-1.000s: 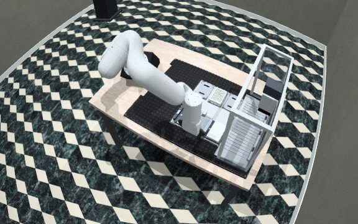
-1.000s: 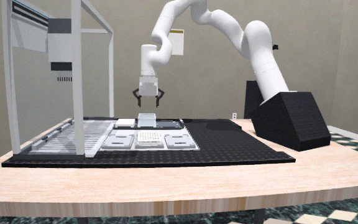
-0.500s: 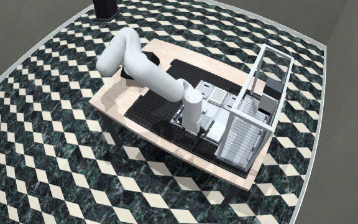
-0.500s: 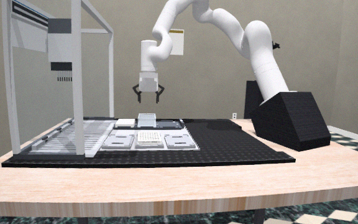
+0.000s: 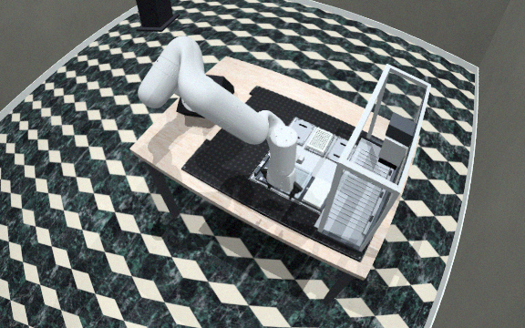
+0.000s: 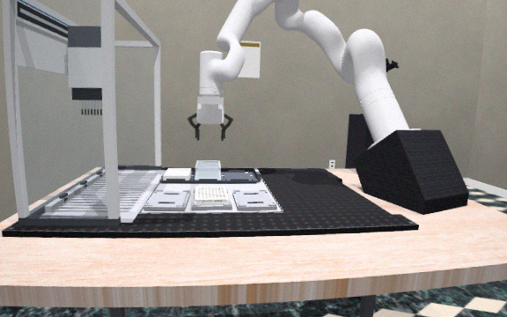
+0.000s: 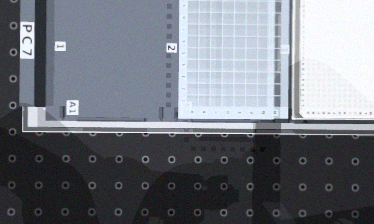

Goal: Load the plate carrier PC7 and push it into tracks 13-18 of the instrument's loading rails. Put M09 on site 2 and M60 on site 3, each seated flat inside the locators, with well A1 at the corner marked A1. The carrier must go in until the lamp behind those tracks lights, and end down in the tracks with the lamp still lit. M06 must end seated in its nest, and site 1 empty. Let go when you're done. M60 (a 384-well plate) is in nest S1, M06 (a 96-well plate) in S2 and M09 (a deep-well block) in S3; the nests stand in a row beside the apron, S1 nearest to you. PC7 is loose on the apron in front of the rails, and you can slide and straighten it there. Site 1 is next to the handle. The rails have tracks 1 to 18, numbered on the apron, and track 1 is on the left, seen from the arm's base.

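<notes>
On the black dotted mat (image 7: 138,180), your wrist view reads "PC7" at upper left on the carrier (image 7: 30,75), with "1", "A1" and "2" beside bare site 1 (image 7: 108,60). The deep-well block (image 7: 233,55) fills site 2. Your gripper (image 6: 209,128) hangs above, jaws wide apart, holding nothing.

The smooth, glossy white arm (image 6: 368,75) was built of rounded tubular links joined by bulbous elbows. It rose from a wedge-shaped matte black pedestal (image 6: 429,185). A small black fitting (image 6: 391,65) projected beside the thickest link. Its white box-shaped gripper body with black, angular fingers (image 6: 209,128) hung beneath a cylindrical white wrist (image 6: 211,75).
</notes>
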`<state>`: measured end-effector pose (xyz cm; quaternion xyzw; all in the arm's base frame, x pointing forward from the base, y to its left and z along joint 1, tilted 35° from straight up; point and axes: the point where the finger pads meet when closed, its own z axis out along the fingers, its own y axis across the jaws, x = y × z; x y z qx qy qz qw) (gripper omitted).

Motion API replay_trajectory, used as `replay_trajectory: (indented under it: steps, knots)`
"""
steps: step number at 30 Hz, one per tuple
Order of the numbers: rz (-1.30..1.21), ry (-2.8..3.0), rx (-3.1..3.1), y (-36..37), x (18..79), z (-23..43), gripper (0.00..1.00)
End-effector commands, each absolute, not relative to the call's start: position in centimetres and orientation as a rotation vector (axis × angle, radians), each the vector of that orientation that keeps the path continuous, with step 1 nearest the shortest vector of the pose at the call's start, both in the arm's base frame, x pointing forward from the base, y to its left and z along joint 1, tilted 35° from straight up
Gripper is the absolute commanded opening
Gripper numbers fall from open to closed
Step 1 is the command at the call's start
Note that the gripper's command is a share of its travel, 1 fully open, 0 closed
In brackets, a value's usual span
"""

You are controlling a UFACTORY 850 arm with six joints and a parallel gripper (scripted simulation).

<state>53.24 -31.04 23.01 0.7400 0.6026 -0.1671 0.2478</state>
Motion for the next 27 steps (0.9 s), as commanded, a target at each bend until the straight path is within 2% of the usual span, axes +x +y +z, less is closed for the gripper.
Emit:
replay_trajectory:
  steps: [1, 6, 7, 27]
  knots:
    - [-0.455, 1.642, 2.016, -31.0, 53.3, 23.1, 1.0]
    - [-0.455, 1.642, 2.016, -31.0, 53.3, 23.1, 1.0]
    - [-0.466, 1.678, 1.992, -30.7, 52.9, 22.9, 0.82]
    - [-0.665, 2.264, 1.454, -25.6, 46.7, 18.9, 0.82]
